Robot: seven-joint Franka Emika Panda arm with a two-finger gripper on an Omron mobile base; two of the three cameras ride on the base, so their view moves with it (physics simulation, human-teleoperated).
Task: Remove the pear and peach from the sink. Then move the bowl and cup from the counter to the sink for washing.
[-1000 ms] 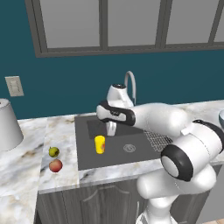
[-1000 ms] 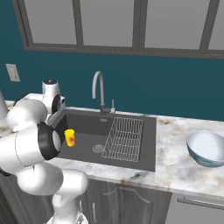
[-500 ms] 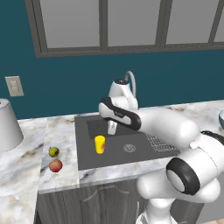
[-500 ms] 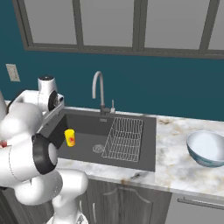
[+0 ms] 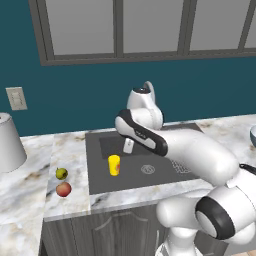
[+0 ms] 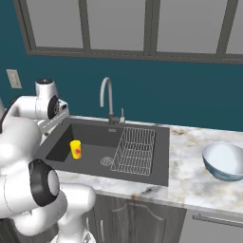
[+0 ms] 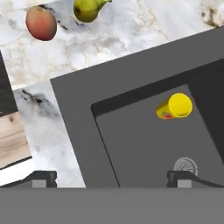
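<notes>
The jaws (image 7: pixel 111 179) stand spread wide and released, holding nothing and touching nothing; in the hand view their two dark fingertips (image 7: pixel 41 177) rise far apart at the bottom, above the near-left corner of the sink (image 7: pixel 144 144). In the left base view the gripper hangs above the front edge of the basin, nearer the robot than the cup (image 5: pixel 114 165).

From left to right in the left base view: a large grey-white conical vessel (image 5: pixel 10 144) sits at the far left of the desk (image 5: pixel 70 145), below a wall outlet (image 5: pixel 17 98). The pear (image 5: pixel 61 173) and the peach (image 5: pixel 63 189) lie close together on the marble just left of the sink's rim, the pear behind the peach. The yellow cup stands upright inside the dark basin near its left wall, a red mark on its side; no writing on it can be read. The round drain (image 5: pixel 147 169) lies to its right, then the wire rack (image 6: pixel 136 149) and the curved faucet (image 6: pixel 108 97) behind it. The bowl (image 6: pixel 225 160) rests on the desk well right of the sink.

Against the picture of half a second ago, the arm has swung its elbow further out and the hand sits slightly farther from the cup. Cup, pear, peach and bowl lie where they were.
</notes>
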